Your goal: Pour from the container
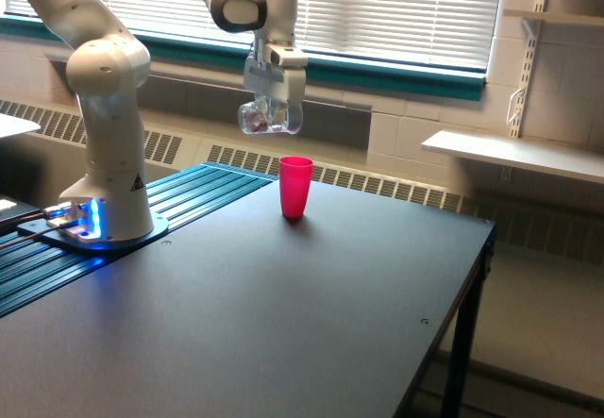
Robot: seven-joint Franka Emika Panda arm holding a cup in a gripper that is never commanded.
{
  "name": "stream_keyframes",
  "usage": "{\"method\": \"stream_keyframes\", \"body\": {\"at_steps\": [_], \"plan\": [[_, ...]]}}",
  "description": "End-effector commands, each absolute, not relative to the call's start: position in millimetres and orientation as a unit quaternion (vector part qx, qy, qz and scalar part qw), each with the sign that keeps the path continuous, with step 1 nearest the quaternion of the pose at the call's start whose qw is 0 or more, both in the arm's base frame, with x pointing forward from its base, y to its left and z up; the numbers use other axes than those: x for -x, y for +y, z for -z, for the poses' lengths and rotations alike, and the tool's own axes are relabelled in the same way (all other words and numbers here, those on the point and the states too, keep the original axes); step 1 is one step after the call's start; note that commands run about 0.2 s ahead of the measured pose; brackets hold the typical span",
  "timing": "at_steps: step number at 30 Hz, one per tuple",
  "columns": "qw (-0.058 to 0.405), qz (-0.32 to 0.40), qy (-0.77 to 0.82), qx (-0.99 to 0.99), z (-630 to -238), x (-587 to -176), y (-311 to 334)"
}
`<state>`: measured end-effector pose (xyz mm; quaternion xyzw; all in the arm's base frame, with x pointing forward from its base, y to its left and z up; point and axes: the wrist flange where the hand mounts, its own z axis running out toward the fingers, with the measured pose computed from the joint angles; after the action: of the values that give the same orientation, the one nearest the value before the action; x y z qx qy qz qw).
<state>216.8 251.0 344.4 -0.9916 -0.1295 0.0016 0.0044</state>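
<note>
A small clear container [269, 118] with rounded sides hangs in the air, tipped on its side, with something reddish faintly showing inside. My gripper [273, 107] is shut on the container. The container is above and slightly toward the exterior view's left of a red-pink tapered cup [295, 187], which stands upright on the dark table [283, 314], and does not touch it.
The arm's white base column [111, 154] stands at the exterior view's left on a ribbed teal panel [179, 206]. The table edge runs down the right side, with a white shelf [510, 154] beyond it. A blinded window fills the background.
</note>
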Motion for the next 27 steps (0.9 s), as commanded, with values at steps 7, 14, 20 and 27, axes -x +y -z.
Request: {"method": "stream_keyframes", "body": {"at_steps": [7, 14, 20, 27], "plan": [[0.003, -0.008, -0.111, 0.994, -334, -239, 258], [0.004, -0.016, -0.112, 0.994, -326, -243, 265], [-0.010, -0.028, -0.111, 0.993, -320, -244, 269], [-0.055, -0.042, -0.110, 0.991, -316, -243, 274]]}}
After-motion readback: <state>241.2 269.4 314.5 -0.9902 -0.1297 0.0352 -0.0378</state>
